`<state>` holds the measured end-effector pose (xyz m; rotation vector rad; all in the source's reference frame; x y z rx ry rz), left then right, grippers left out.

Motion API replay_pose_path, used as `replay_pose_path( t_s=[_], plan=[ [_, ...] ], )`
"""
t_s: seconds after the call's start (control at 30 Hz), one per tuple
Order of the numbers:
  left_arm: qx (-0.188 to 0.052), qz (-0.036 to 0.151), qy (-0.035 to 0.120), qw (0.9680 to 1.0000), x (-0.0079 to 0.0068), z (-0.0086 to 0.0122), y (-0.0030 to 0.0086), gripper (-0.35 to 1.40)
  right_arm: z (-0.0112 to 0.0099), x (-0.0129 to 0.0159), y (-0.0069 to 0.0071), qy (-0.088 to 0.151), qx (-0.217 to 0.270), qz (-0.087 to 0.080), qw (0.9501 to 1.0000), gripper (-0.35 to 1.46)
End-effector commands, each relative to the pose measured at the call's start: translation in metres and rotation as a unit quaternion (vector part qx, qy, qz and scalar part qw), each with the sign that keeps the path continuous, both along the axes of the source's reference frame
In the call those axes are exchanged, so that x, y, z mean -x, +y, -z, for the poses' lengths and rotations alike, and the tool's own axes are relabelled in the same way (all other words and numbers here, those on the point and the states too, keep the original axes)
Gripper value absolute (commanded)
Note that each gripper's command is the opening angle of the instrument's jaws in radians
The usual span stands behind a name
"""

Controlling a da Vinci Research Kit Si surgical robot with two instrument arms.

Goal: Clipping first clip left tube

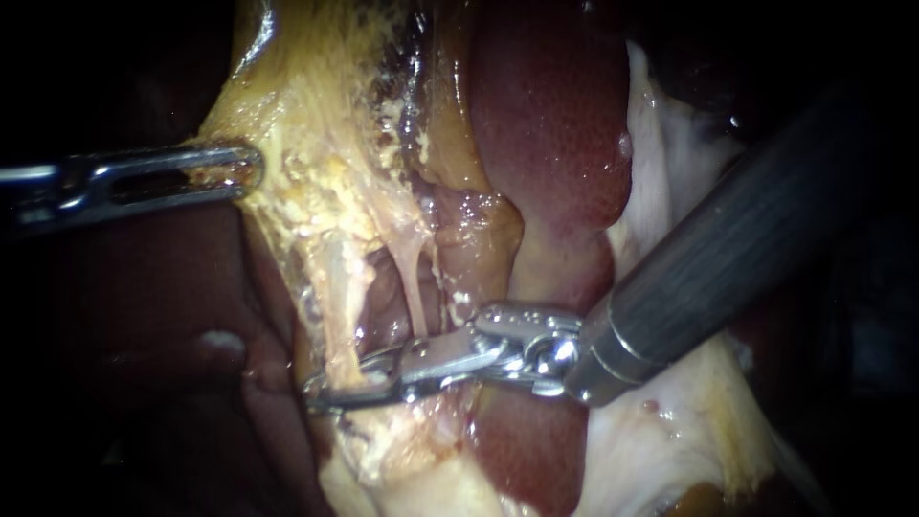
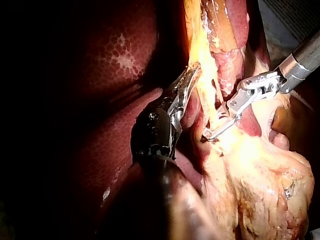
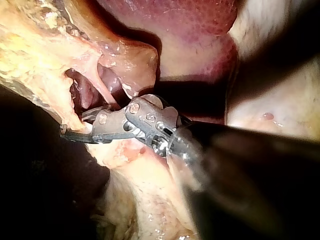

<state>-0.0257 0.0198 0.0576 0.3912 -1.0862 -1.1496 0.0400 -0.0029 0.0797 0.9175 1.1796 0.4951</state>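
Liver [image 1: 555, 124] backdrop; right instrument [image 1: 321, 391] narrowly open astride left tube [image 1: 337, 299]; left instrument [image 1: 244, 168] clamps tissue [image 1: 306, 158].

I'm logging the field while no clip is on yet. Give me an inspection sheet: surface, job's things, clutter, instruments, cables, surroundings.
Surface: dark red liver behind stretched yellow tissue.
Job's things: left tube is taut, with a thinner tube beside it; no clip seen on either.
Clutter: nothing seen.
Instruments: left instrument has its jaws shut on the yellow tissue; right instrument has its jaws open, with the left tube between them.
Cables: nothing seen.
Surroundings: dark, nothing seen.
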Motion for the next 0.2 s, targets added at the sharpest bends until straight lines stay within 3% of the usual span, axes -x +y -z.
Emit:
replay_pose_path(
  t_s=[0.03, 0.2],
  plan=[
    [0.000, 0.000, 0.000, 1.0000, 0.0000, 0.0000, 0.0000, -0.35, 0.0002, 0.0000, -0.0001, 0.001, 0.000, 0.001, 1.0000, -0.35],
    [0.000, 0.000, 0.000, 1.0000, 0.0000, 0.0000, 0.0000, -0.35, 0.0003, -0.0001, -0.0001, 0.001, -0.001, 0.003, 1.0000, -0.35]
  ],
)
